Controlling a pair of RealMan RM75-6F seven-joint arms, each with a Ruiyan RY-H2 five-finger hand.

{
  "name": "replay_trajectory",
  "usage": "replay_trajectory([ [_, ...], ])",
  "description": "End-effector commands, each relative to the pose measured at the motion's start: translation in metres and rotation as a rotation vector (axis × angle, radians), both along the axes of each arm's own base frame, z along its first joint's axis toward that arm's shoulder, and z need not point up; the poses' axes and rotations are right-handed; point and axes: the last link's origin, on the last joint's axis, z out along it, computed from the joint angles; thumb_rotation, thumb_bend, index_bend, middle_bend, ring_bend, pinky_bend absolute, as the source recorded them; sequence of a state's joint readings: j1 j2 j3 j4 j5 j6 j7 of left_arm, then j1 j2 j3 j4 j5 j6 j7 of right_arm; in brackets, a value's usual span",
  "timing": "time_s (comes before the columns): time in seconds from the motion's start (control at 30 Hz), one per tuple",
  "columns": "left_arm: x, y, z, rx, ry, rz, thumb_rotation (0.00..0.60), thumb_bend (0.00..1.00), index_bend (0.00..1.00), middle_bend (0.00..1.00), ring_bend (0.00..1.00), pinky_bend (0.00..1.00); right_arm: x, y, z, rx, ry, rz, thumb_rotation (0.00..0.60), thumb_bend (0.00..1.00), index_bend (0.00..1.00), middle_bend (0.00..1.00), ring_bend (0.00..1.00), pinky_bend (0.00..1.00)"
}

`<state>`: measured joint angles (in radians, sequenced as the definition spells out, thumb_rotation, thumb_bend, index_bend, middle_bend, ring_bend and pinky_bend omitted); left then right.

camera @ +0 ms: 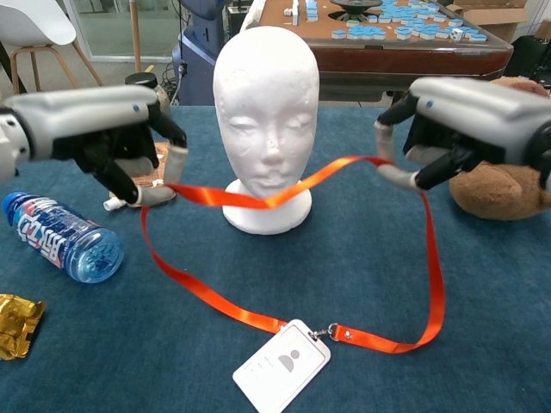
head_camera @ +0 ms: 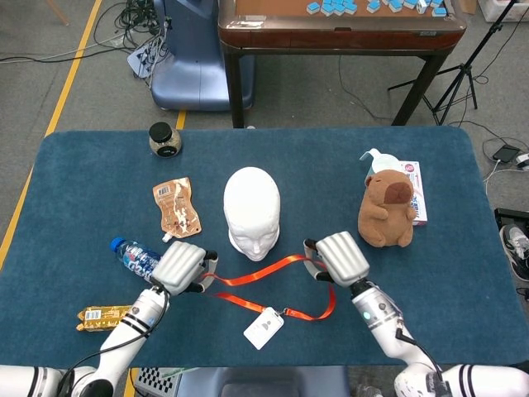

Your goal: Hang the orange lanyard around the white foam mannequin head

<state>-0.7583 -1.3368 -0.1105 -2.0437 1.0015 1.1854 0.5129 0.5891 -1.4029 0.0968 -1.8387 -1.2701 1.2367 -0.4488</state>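
Pinching orange lanyard (camera: 284, 194): left robot hand (camera: 120, 142), right robot hand (camera: 439, 129); mannequin head (camera: 267, 103) behind.

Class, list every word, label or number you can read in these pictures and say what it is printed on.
None can be read.
Bottle: label print blurred.
Badge: a person icon, no words.
Gold wrapper, brown pouch, pink box: print too small.

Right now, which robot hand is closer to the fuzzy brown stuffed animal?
The right hand. It sits just in front of the brown stuffed animal, toward the mannequin head. The left hand is far off on the head's other side, by the water bottle.
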Motion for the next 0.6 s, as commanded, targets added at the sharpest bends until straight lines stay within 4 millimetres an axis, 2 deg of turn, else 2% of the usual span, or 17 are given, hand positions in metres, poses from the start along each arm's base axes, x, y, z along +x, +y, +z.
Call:
replay_trajectory([
  [0.03,0.011,0.001,0.025,0.039,-0.064,-0.013,0.6,0.33,0.61,0.96,0.97,0.93,0.003,0.006,0.023,-0.049,-0.068,0.009,0.6,0.46,0.6,0.97,0.99,0.92],
  [0.27,0.026,0.013,0.047,0.1,-0.091,-0.034,0.6,0.33,0.6,0.96,0.97,0.93,0.013,-0.001,0.043,-0.121,-0.142,0.024,0.6,0.46,0.61,0.98,0.99,0.92],
  [0.6,0.021,0.05,0.056,0.179,-0.056,0.049,0.6,0.33,0.61,0.96,0.97,0.92,0.035,-0.027,0.036,-0.159,-0.178,0.02,0.6,0.46,0.61,0.98,0.99,0.92],
])
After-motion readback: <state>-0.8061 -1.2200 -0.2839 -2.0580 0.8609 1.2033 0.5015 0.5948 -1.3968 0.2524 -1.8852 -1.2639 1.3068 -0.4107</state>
